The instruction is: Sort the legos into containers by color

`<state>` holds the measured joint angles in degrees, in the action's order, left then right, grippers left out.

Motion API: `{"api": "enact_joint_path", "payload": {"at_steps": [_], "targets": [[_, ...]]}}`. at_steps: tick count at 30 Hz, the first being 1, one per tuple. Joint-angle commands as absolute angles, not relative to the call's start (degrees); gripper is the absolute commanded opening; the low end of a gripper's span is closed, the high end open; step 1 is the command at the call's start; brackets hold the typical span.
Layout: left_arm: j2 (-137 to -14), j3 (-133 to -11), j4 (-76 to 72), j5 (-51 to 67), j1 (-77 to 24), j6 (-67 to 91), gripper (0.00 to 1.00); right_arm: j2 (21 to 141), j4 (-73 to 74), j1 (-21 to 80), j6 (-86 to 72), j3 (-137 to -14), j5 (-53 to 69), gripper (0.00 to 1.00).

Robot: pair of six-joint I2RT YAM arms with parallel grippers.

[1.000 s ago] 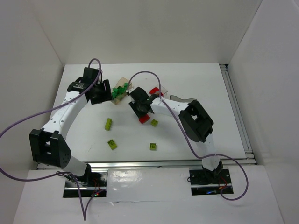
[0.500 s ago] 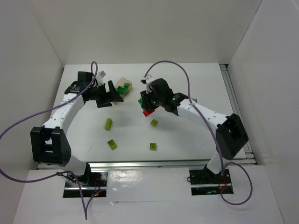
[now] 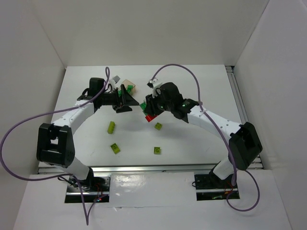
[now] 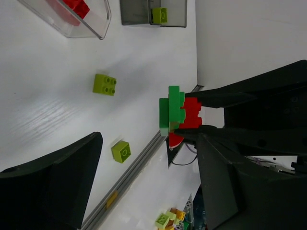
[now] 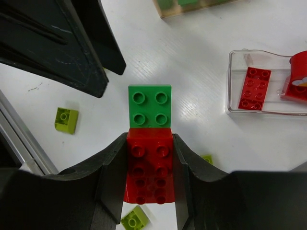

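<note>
A: What does the right tool (image 5: 149,139) have?

B: Its two smooth black fingers are clamped on the long sides of a red brick (image 5: 148,175), glossy plastic with two rows of round studs. A square dark green brick (image 5: 149,106) with four studs is joined to its far end, past the fingertips.

A: Where is that pair?

B: Over the middle of the white worktop (image 3: 206,81), slightly toward the far edge. I cannot tell whether it touches the surface.

A: And the left tool (image 4: 149,140)?

B: Spread wide with nothing in it, facing the pair from just beside it.

A: The trays?

B: The tan tray (image 3: 128,86), wood-coloured, sits near the far edge, left of the middle. It holds dark green pieces and is partly covered by the left arm. The clear tray (image 5: 235,81) has rounded corners and holds a flat red plate (image 5: 254,88). A second red piece (image 5: 297,79) is cut off at the picture's edge. The smoky grey tray (image 4: 139,17), cropped at the top, holds one yellow-green brick (image 4: 159,14). From above, the right arm hides both of these trays.

A: Loose ones?

B: Four small yellow-green bricks (image 3: 111,127) lie well apart toward the near edge.
</note>
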<state>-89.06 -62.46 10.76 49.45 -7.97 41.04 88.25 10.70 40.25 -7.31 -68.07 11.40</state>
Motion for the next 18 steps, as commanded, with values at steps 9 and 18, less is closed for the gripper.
{"api": "enact_joint_path", "payload": {"at_steps": [9,18], "targets": [[-93.69,-66.44,6.42,47.38,-12.13,44.38,0.73,85.61,8.7,40.43,-7.65,-68.29,12.83,0.21],[-95.36,-67.85,5.27,46.85,-13.8,44.38,0.33,85.61,9.23,40.43,-7.65,-68.29,13.36,0.21]]}}
